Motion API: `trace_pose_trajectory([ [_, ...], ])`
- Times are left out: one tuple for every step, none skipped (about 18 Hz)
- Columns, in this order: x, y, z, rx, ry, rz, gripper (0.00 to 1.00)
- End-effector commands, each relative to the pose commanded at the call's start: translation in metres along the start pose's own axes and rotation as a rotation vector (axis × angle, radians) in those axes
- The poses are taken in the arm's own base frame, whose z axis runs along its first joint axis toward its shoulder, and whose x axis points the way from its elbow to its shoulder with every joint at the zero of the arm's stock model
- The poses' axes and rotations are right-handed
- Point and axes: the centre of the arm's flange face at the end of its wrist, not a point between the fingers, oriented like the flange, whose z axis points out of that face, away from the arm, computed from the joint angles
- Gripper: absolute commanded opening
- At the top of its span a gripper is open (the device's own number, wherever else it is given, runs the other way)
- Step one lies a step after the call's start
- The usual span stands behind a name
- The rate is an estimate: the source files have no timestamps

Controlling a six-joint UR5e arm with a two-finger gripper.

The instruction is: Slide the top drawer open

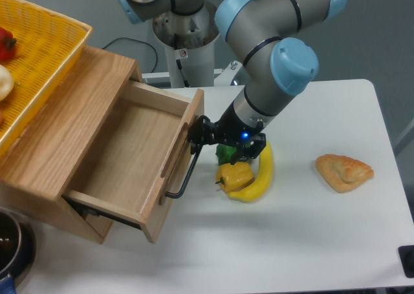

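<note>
The top drawer (123, 153) of light oak stands pulled far out of the wooden cabinet (61, 129), its inside empty. Its front panel (176, 168) faces right and carries a long black bar handle (187, 171). My gripper (196, 134) is open at the upper end of that handle, right against the front panel. The arm reaches down to it from the upper middle of the view.
A yellow pepper (234, 175), a banana (258, 176) and a green item (226, 154) lie just right of the handle, under the wrist. A pastry (343, 171) sits at the right. A yellow basket (45, 42) rests on the cabinet. A dark pot (11, 243) is at the bottom left.
</note>
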Motion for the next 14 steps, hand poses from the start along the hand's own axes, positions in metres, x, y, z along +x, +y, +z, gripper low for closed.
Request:
trace_pose_trajectory([
  [0.000, -0.001, -0.001, 0.003, 0.000, 0.001, 1.00],
  [0.000, -0.001, -0.003, 0.006, -0.002, 0.001, 1.00],
  [0.000, -0.002, -0.002, 0.004, -0.001, 0.002, 1.00],
  [0.001, -0.001, -0.003, 0.005, -0.002, 0.001, 1.00],
  [0.001, -0.001, -0.004, 0.007, -0.002, 0.002, 1.00],
  [0.005, -0.001, -0.006, 0.014, -0.003, 0.006, 1.00],
  [0.009, -0.001, -0.009, 0.022, -0.005, 0.011, 1.00],
  [0.014, -0.002, -0.011, 0.026, -0.006, 0.019, 1.00],
  [0.020, -0.002, -0.015, 0.033, -0.008, 0.024, 1.00],
  [0.026, -0.001, -0.019, 0.041, -0.010, 0.033, 1.00],
  [0.030, -0.002, -0.020, 0.046, -0.007, 0.036, 1.00],
  [0.032, -0.002, -0.023, 0.052, -0.006, 0.038, 1.00],
  [0.034, -0.002, -0.027, 0.064, -0.002, 0.039, 1.00],
  [0.036, -0.003, -0.032, 0.074, -0.005, 0.042, 1.00],
])
